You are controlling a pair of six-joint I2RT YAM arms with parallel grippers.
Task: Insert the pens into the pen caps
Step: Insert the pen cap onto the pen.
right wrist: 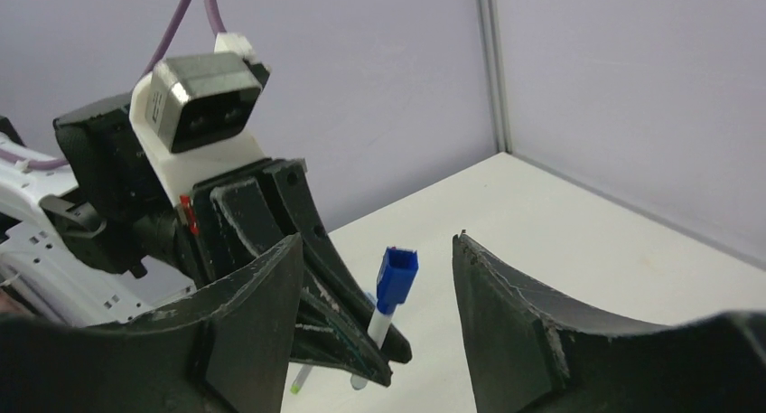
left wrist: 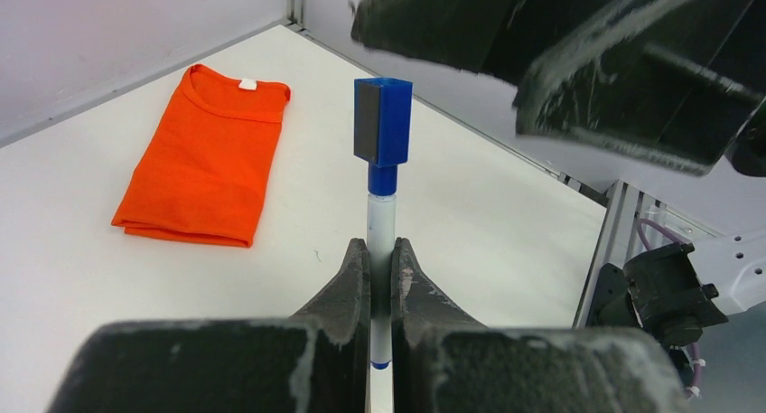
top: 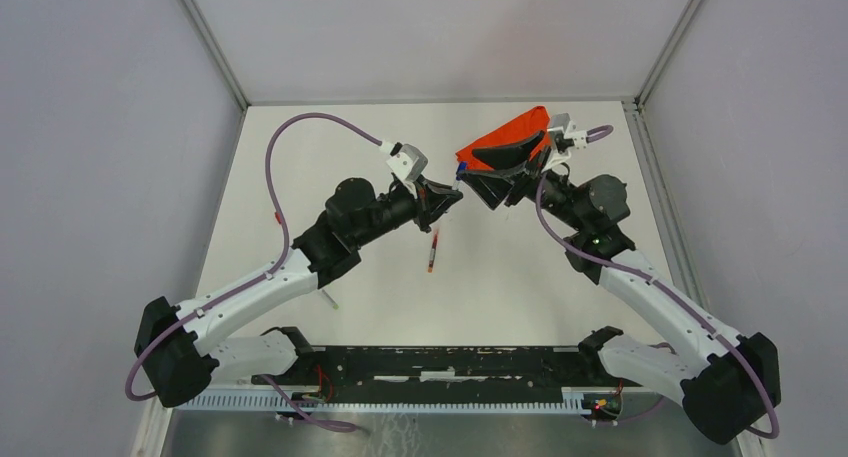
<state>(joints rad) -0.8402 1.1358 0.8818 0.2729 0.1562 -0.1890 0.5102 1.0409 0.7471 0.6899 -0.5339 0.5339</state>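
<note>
Left gripper (left wrist: pixel 381 255) is pinched tight on the white barrel of the blue pen (left wrist: pixel 380 223), which it holds upright off the table (top: pixel 560 287). Only a sliver of barrel and a blue end show below the fingers, the rest is hidden between them. The blue cap (left wrist: pixel 382 124) sits on the pen's top end, with a dark grey face on one side; can't tell if it is pushed fully home. Right gripper (right wrist: pixel 378 241) is spread wide and holds nothing. In its wrist view the capped end stands between the two fingers, nearer the right one, not touching either as far as can be seen. From the left wrist the right gripper is just a dark mass cut off at the top edge. In the top view the two grippers meet mid-table and the blue pen is only a tiny blue dot between them. Red pen (top: pixel 433 249) lies loose on the table just below the left gripper; cap state is too small to read. A third pen (top: pixel 328 299) pokes out from under the left arm, mostly hidden, tip colour unclear — maybe greenish. Orange shirt (top: pixel 510 132) lies folded at the far edge, half covered by the right gripper from above — fully visible from the left wrist.
</note>
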